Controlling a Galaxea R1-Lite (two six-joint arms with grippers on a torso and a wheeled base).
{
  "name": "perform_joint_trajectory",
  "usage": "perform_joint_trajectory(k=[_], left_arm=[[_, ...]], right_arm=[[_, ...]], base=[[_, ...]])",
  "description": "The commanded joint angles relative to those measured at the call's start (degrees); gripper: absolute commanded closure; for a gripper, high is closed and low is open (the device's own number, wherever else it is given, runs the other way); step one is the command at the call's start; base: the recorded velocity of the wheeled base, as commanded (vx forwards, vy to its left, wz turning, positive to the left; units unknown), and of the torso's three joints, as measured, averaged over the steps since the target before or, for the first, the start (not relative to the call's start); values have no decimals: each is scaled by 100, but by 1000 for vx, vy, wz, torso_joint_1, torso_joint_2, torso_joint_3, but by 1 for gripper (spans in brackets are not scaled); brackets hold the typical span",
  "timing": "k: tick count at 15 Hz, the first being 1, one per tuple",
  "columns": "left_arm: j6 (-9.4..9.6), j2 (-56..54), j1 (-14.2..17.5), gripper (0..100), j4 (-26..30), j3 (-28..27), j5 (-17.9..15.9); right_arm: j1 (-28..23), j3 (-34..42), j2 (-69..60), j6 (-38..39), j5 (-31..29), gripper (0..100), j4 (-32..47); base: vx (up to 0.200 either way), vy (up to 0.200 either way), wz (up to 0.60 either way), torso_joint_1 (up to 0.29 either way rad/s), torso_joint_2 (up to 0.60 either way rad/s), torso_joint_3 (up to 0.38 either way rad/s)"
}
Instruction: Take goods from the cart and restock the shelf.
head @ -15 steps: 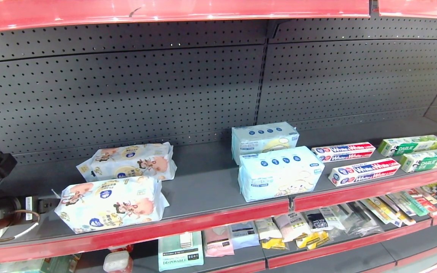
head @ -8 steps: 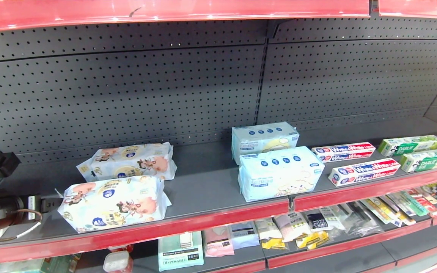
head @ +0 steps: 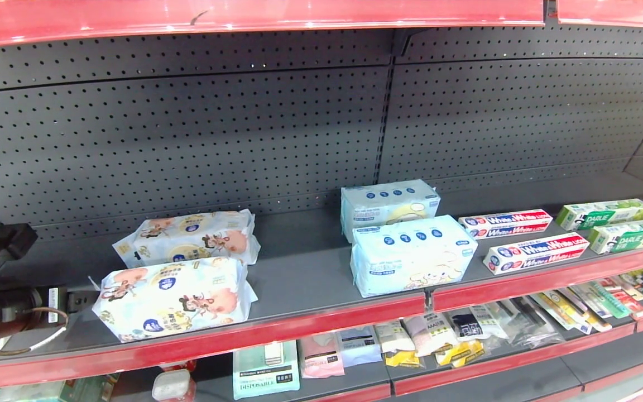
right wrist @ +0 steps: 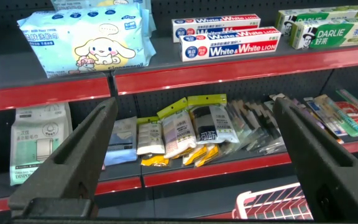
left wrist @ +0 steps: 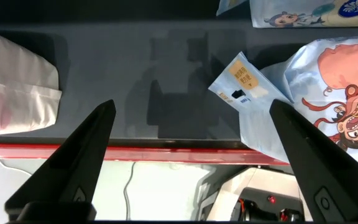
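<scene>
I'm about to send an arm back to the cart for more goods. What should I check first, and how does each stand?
1. Left end effector open, empty: ok.
2. Right end effector open, empty: ok.
3. Front cartoon pack lying flat on the shelf: ok.
4. Bare space between it and the blue pack: ok.
5. Goods left in the cart: cannot tell; contents hidden.

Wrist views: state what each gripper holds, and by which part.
Nothing is held. The left gripper has its jaws wide apart near the cartoon-printed pack without clamping it; the right gripper is open too, with nothing between.
</scene>
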Motion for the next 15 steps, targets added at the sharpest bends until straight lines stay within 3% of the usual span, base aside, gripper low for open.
perform_joint_trajectory(k=[1, 15], left_arm=[[2, -10, -1, 0, -9, 15, 1], [20, -19, -80, 0, -44, 77, 10]], right_arm=[[1, 0, 9, -1, 0, 0, 0], [1, 0, 9, -1, 0, 0, 0]], base=[[0, 0, 0, 0, 0, 0], [0, 0, 0, 0, 0, 0]])
